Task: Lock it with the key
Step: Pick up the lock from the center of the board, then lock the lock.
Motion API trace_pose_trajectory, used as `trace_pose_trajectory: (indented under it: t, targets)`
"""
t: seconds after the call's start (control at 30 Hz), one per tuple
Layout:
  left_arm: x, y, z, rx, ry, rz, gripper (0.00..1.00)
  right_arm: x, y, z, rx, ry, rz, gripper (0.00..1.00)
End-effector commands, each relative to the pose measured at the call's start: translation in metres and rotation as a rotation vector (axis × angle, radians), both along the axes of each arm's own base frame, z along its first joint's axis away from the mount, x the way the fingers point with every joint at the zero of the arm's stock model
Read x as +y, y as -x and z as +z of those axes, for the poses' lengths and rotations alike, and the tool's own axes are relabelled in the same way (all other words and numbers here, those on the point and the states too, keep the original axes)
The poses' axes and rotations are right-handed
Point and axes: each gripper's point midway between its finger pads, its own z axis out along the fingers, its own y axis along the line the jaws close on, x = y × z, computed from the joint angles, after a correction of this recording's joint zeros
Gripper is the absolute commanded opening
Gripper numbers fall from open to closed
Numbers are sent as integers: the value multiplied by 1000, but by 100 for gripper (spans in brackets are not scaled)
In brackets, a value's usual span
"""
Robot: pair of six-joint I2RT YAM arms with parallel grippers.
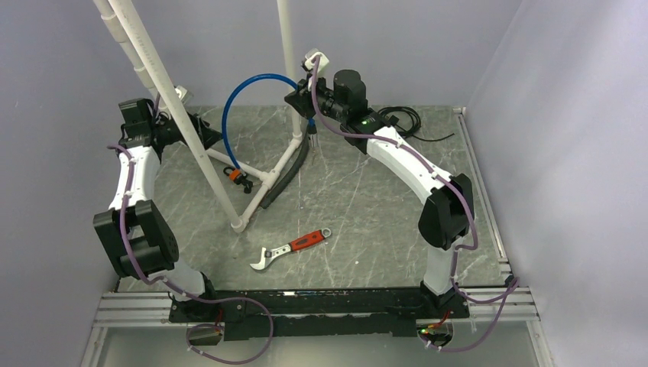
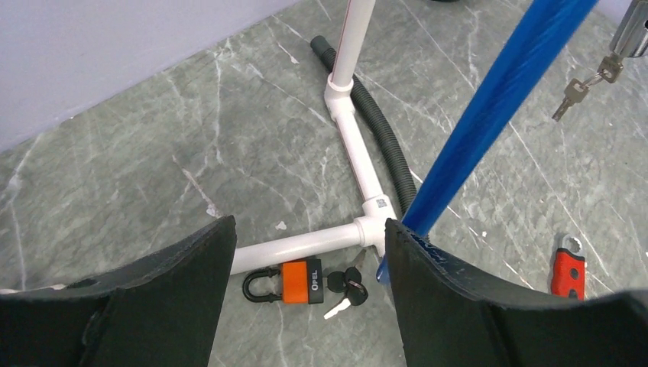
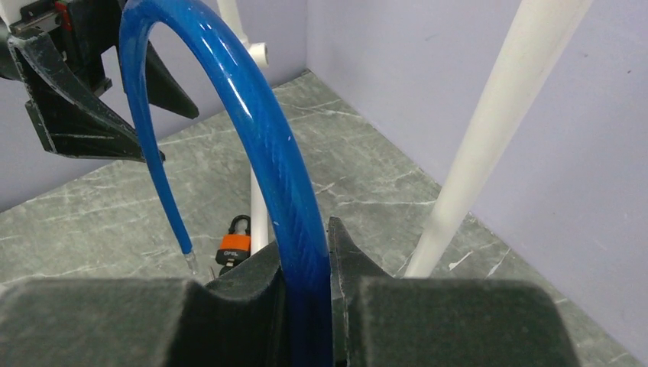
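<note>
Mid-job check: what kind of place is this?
Probably a lab test cell: plain lavender enclosure walls, a marble-pattern tabletop, and staged props such as a white PVC pipe frame and orange padlock.

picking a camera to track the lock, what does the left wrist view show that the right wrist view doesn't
Only the left wrist view: the keys lying at the padlock's end, a second key bunch hanging top right, the black hose and the red-handled wrench. Only the right wrist view: the right claw shut on the blue cable, and the cable's free end hanging. Both: the orange padlock next to the white pipe frame, and the blue cable.
</note>
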Motion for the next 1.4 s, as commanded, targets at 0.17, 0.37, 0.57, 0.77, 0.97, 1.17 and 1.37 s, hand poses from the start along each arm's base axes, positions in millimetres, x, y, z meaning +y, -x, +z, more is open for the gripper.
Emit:
trace_pose_trajectory:
  t: [0.17,0.37,0.57,0.77,0.97,1.17,1.37]
  targets:
    - [-3,-1,-1,-23,-26,-73,75,-9,15,92,-168,-159,10,0]
    - [7,-4,-12,-28,-91,-56,76,-11,15,97,-187,-160,13,0]
    - [18,-5,-27,18,-141,-44,82,-14,13,97,-196,-157,3,0]
    - [22,-1,-32,19,-148,-55,85,-16,11,96,-194,-157,2,0]
    - [15,1,-23,4,-119,-95,84,-16,11,94,-192,-155,8,0]
    - [5,3,-13,-13,-62,-138,83,-16,10,91,-183,-158,7,0]
    - [-11,9,-12,12,-24,-198,81,-15,10,90,-173,-163,9,0]
